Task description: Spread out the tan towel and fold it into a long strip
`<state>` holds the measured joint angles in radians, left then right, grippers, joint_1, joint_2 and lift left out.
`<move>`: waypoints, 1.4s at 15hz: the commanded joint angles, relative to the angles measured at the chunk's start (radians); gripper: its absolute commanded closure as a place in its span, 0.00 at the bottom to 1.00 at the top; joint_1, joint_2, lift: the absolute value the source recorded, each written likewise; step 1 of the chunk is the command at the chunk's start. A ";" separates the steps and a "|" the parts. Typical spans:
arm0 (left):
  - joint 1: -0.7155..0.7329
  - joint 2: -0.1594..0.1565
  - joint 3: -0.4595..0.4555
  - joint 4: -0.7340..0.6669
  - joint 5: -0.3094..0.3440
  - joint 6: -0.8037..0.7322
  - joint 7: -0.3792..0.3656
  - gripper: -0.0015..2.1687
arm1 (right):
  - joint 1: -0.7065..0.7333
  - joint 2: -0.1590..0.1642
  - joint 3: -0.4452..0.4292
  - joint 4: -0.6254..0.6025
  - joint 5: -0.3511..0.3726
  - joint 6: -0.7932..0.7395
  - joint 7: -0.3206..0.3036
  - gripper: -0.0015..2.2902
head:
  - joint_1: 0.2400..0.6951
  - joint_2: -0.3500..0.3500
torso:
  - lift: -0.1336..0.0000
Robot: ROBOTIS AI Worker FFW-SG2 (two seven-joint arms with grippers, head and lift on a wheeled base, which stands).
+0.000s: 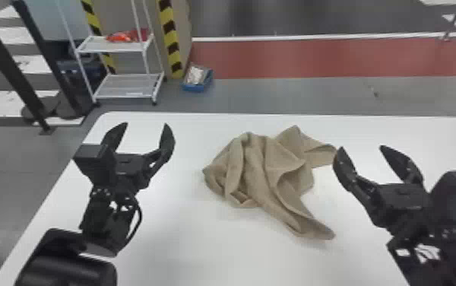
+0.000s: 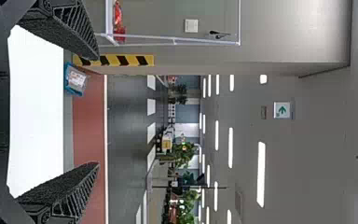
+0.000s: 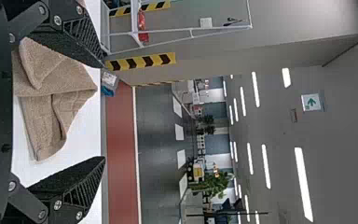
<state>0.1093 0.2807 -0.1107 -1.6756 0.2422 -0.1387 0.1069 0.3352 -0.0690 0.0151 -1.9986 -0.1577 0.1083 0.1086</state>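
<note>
In the head view, the tan towel (image 1: 257, 167) lies crumpled on the white surface (image 1: 200, 247), one corner trailing near and right. Left of it, the left pincer (image 1: 146, 123) gapes wide, empty; by its right end, the right pincer (image 1: 361, 146) is spread wide, also empty. The left wrist view shows the left pincer (image 2: 98, 111) well parted. In the right wrist view, the tan towel lies ungripped near the right pincer's (image 3: 103, 112) parted fingers.

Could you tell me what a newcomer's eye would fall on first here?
Probably the crumpled tan towel, mid-table on the white table. Next, the two black end effectors, open: the left left of the towel, the right close by its right side.
</note>
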 commanded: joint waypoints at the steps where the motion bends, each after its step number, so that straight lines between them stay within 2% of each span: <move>1: 0.016 0.002 0.000 -0.016 -0.001 0.000 -0.004 0.04 | 0.005 0.000 -0.009 -0.005 -0.005 0.008 -0.001 0.09 | 1.00 0.60 | 0.07; 5: 0.039 0.003 0.000 -0.038 -0.001 0.003 -0.004 0.04 | 0.004 -0.002 -0.012 -0.006 -0.002 0.051 0.000 0.09 | 1.00 0.59 | 0.07; 7: 0.062 0.006 0.000 -0.052 -0.004 0.003 -0.010 0.04 | -0.012 -0.002 -0.015 0.004 -0.008 0.136 0.092 0.10 | 1.00 0.58 | 0.07; 8: 0.064 0.006 0.000 -0.052 -0.006 0.003 -0.010 0.04 | -0.008 -0.003 0.002 0.001 -0.008 0.176 0.111 0.11 | 1.00 0.59 | 0.07; 10: 0.067 0.008 0.000 -0.050 -0.009 0.006 -0.007 0.04 | 0.038 -0.006 0.040 -0.017 0.004 0.204 0.115 0.12 | 1.00 0.63 | 0.07; 15: 0.066 0.008 0.002 -0.047 -0.015 0.009 -0.010 0.04 | 0.163 -0.017 0.045 -0.072 0.046 0.222 0.120 0.13 | 1.00 0.68 | 0.07; 16: 0.064 0.008 -0.001 -0.047 -0.015 0.006 -0.010 0.04 | 0.169 -0.017 0.040 -0.072 0.052 0.241 0.120 0.13 | 1.00 0.69 | 0.07; 17: 0.061 0.008 -0.004 -0.047 -0.015 0.006 -0.010 0.04 | 0.169 -0.017 0.026 -0.072 0.050 0.265 0.121 0.17 | 1.00 0.68 | 0.07; 19: 0.061 0.008 -0.006 -0.047 -0.015 0.006 -0.007 0.04 | 0.159 -0.017 0.013 -0.066 0.049 0.342 0.137 0.18 | 1.00 0.67 | 0.07; 21: 0.061 0.008 -0.006 -0.047 -0.015 0.006 -0.010 0.04 | 0.142 -0.015 0.008 -0.046 0.043 0.357 0.146 0.18 | 1.00 0.66 | 0.07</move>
<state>0.1703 0.2884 -0.1165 -1.7227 0.2270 -0.1317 0.0984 0.4884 -0.0848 0.0261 -2.0561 -0.1113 0.4515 0.2544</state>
